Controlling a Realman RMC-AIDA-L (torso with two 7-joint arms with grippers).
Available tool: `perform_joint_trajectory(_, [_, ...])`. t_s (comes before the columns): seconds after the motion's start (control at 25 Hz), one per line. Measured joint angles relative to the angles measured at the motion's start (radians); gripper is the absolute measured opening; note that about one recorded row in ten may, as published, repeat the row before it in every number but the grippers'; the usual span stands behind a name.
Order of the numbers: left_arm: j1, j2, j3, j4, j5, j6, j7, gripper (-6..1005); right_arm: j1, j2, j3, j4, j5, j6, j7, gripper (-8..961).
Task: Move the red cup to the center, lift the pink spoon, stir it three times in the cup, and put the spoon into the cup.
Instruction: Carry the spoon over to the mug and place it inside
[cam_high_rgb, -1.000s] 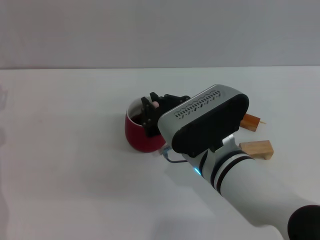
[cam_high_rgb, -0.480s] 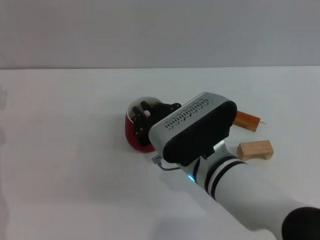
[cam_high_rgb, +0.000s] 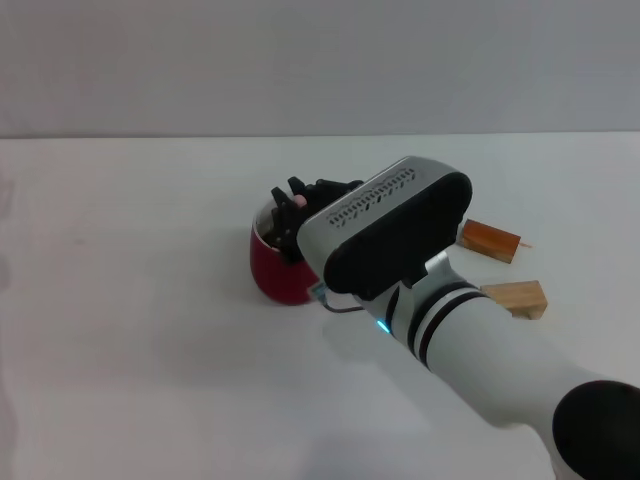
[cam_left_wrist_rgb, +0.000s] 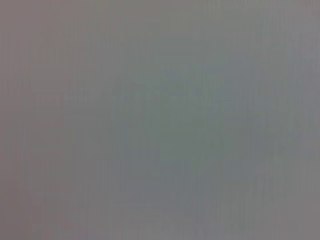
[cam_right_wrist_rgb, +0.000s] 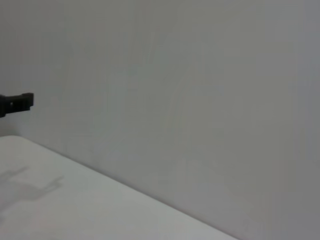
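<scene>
Head view showed the red cup (cam_high_rgb: 275, 268) standing near the middle of the white counter (cam_high_rgb: 130, 330). The right claw (cam_high_rgb: 290, 215) hung over the cup's mouth, closed on the pink spoon (cam_high_rgb: 299, 201), only its pale tip visible between the fingers. Two wooden blocks (cam_high_rgb: 490, 240) lay at the cup's three o'clock, well apart from it.

A white table (cam_high_rgb: 130, 380) meets a plain, seemingly grey wall (cam_high_rgb: 300, 60)
</scene>
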Motion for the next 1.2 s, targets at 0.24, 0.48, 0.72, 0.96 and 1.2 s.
perform_joint_trajectory(0.24, [0.003,0.000,0.001,0.000,0.000,0.000,0.000,844,-0.023,-0.006,0.003,0.005,0.000,-0.026,-0.006,134])
perform_joint_trajectory(0.48, [0.004,0.000,0.001,0.000,0.000,0.000,0.000,843,-0.075,-0.008,-0.005,0.055,-0.003,-0.038,-0.050,134])
perform_joint_trajectory(0.72, [0.004,0.000,0.001,-0.001,0.002,0.003,0.000,843,-0.120,-0.008,-0.028,0.101,-0.003,-0.041,-0.089,134])
perform_joint_trajectory(0.96, [0.004,0.000,0.001,-0.001,0.003,0.004,0.000,843,-0.106,-0.002,-0.042,0.088,-0.001,-0.039,-0.090,134])
perform_joint_trajectory(1.2, [0.006,0.000,0.001,-0.003,0.003,0.005,0.000,844,-0.035,0.003,-0.033,0.036,0.018,-0.038,-0.079,135])
